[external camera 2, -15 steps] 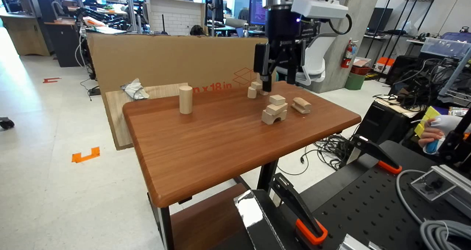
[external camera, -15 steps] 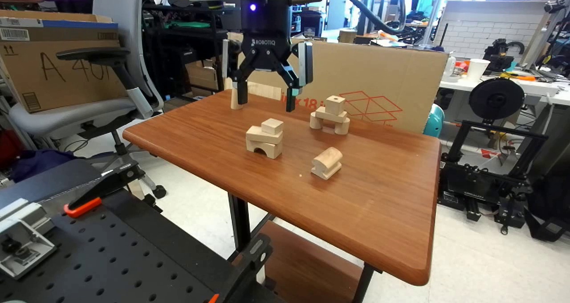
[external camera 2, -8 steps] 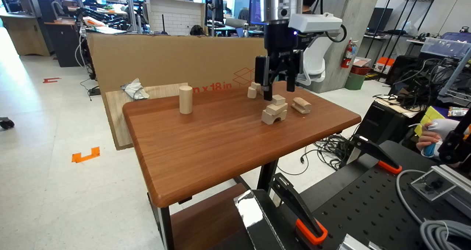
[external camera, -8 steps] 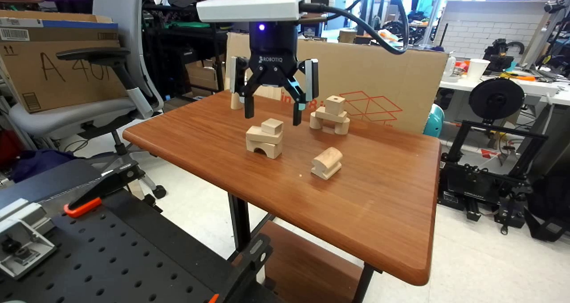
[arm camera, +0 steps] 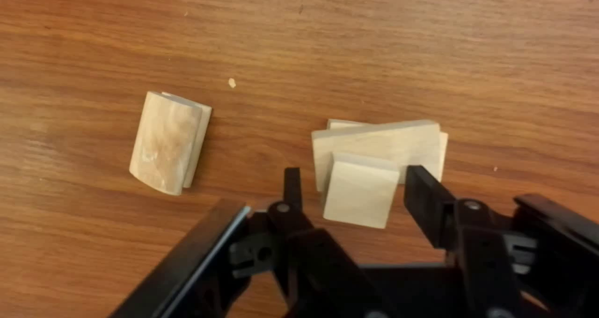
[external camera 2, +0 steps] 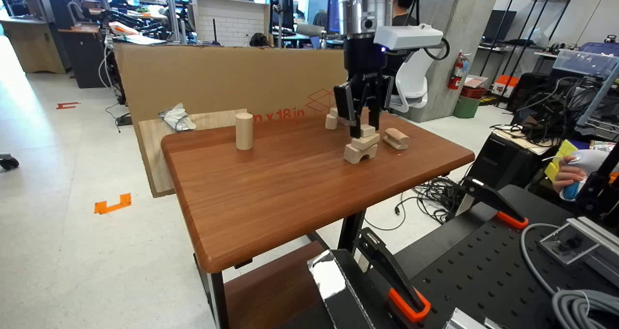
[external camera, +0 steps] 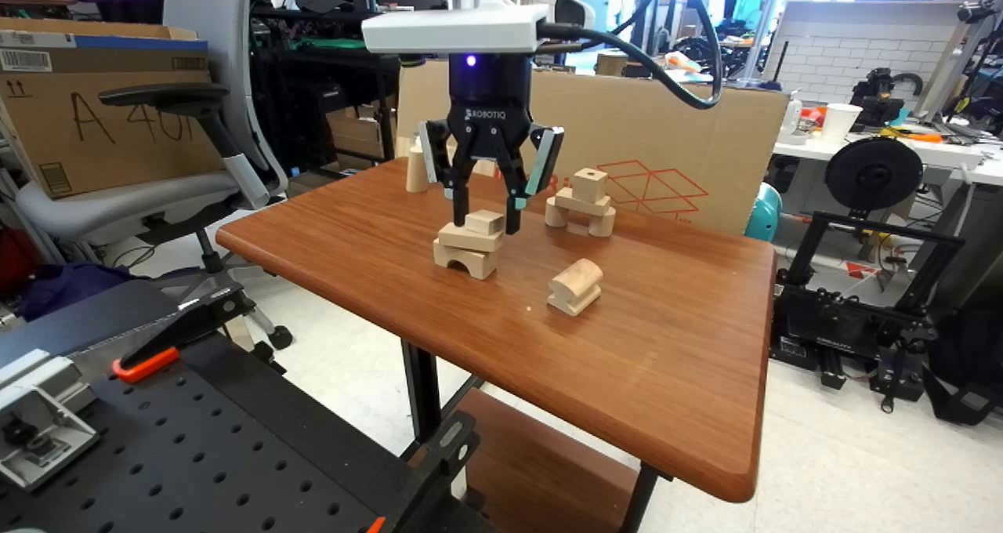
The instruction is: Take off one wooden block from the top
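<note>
Tool (external camera: 487, 216) has descended, narrowed; cuboid wooden block (arm camera: 360, 194) between its parted jaws; judged step: grasping; next: close, lift.

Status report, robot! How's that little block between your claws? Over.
Gripper open, straddling the small wooden block, contact unclear. Block resting on the oblong block, not yet lifted. No obstacle visible.

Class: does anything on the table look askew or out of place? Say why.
Yes: in the wrist view, the oblong block lies askew, its edges slanting against those of the arch block beneath and the small top block above. A pale fleck also lies on the table; I cannot tell what it is.
</note>
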Robot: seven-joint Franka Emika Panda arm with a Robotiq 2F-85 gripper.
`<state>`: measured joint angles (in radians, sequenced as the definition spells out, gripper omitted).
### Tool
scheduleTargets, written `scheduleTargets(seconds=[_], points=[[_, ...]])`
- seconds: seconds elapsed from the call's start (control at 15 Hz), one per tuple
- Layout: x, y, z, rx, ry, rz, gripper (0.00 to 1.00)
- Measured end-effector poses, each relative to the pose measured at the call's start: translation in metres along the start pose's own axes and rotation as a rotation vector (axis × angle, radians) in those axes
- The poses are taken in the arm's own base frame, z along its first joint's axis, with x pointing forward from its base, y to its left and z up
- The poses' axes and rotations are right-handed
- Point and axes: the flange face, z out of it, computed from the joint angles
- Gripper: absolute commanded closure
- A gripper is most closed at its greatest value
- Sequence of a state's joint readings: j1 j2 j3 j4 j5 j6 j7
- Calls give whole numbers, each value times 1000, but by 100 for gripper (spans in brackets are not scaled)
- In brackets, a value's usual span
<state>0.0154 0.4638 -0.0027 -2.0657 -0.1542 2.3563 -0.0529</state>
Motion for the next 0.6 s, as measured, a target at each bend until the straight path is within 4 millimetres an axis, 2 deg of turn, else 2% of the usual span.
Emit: scheduleTargets(seconds=[0.2, 0.6], points=[[2, 1, -3, -1, 7, -14, 91], [0, 2, -7, -2, 12, -65, 91]])
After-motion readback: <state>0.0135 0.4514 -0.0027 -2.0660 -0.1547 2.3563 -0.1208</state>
